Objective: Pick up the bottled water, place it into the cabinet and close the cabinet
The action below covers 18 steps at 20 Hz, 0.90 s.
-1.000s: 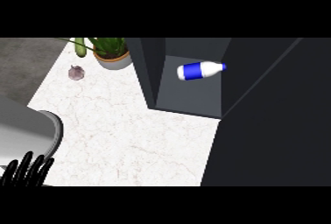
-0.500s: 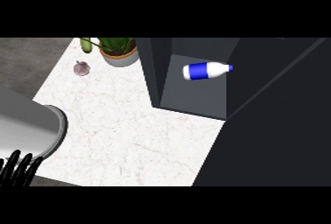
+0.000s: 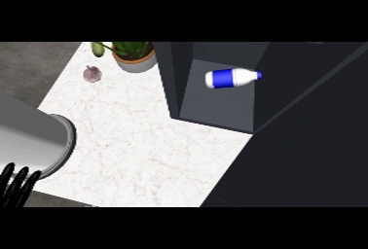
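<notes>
A: Fingers status?
B: The fingers point(image 3: 18, 182) of the left hand point(image 3: 16, 187) show at the lower left edge of the view, extended upward, released, grasping nothing, past the near left corner of the surface point(image 3: 137, 146). The right hand does not show.

A: Location of the bottled water point(image 3: 231, 78)?
B: It lies on its side inside the open cabinet point(image 3: 215, 104), at the far right edge of the surface, cap end pointing right.

A: Other items?
B: A potted plant point(image 3: 133, 54) stands at the far edge, just left of the cabinet. A small purplish round object point(image 3: 92, 74) lies left of the pot, near the far left corner.
</notes>
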### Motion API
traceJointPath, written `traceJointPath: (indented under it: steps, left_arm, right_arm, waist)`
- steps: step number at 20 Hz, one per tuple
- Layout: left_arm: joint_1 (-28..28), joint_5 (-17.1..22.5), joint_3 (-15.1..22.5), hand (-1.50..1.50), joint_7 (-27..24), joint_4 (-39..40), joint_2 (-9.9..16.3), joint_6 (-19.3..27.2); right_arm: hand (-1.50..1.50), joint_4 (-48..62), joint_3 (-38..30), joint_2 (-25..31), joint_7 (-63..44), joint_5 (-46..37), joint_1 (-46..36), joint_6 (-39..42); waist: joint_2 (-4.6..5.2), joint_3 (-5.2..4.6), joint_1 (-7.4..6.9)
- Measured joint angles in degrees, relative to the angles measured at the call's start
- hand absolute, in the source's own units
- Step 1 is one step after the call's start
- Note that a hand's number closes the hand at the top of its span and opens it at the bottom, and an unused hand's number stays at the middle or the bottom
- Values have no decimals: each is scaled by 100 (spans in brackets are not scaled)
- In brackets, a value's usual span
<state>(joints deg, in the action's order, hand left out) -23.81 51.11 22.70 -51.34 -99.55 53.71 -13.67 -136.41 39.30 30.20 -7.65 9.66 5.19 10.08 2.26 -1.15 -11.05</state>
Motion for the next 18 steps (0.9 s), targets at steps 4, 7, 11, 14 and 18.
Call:
traceJointPath:
  steps: [4, 7, 11, 14, 18]
  left_arm:
    - [16, 79, -114, -150, 36, 20, 91, -72]
    - [11, 137, -174, -150, 65, 47, 125, -107]
    - [-6, 228, -273, -150, 83, 95, 148, -149]
    - [-86, 329, -372, -150, 93, 167, 185, -203]
    - [-194, 417, -498, -150, 98, 205, 222, -240]
  right_arm:
    - [150, 527, -166, -547, -392, 633, -504, -84]
    - [150, 871, -127, -917, -648, 1062, -836, -47]
    - [150, 1346, -308, -1260, -944, 1695, -1271, 88]
    - [150, 1959, -691, -1560, -1087, 1941, -1750, 1]
    - [150, 3073, -1268, -2094, -1206, 1727, -2601, -632]
  waist:
    - [6, 11, -48]
    - [11, 25, -53]
    - [4, 52, 8]
    - [-37, 59, 90]
    - [-82, 77, 228]
